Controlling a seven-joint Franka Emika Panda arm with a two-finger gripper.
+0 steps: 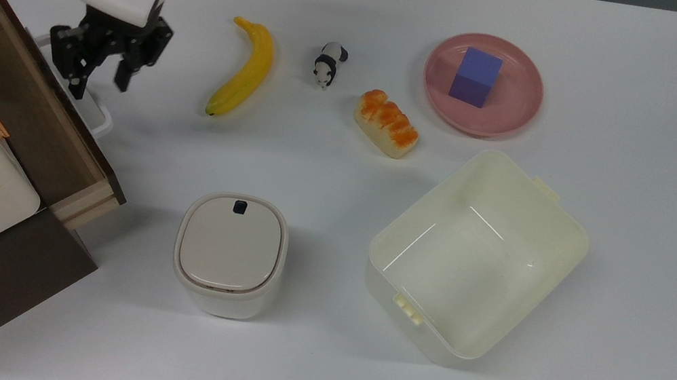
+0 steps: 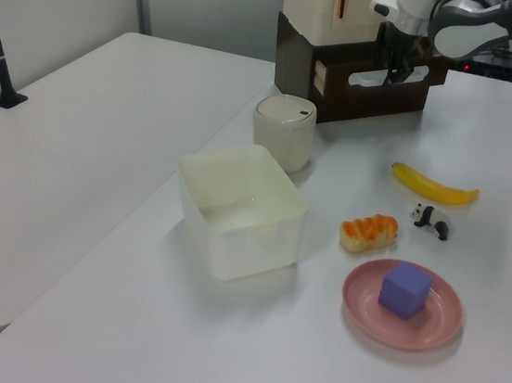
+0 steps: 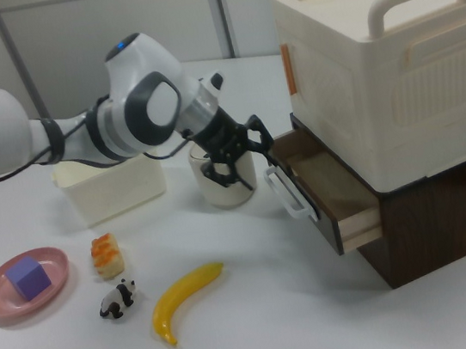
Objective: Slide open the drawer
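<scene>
We find the drawer (image 1: 24, 96) pulled out of its cabinet at the tabletop's left edge in the top view. The gripper (image 1: 101, 78) hangs above its white handle (image 1: 95, 115), fingers spread, holding nothing.

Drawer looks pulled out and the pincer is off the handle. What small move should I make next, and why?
Probably lift the pincer a little higher and back toward the banana. It hangs open above the white handle, gripping nothing, and the drawer stands well out of the cabinet, its brown inside in view, so the pull looks done. Clearing the handle avoids knocking the drawer.
</scene>
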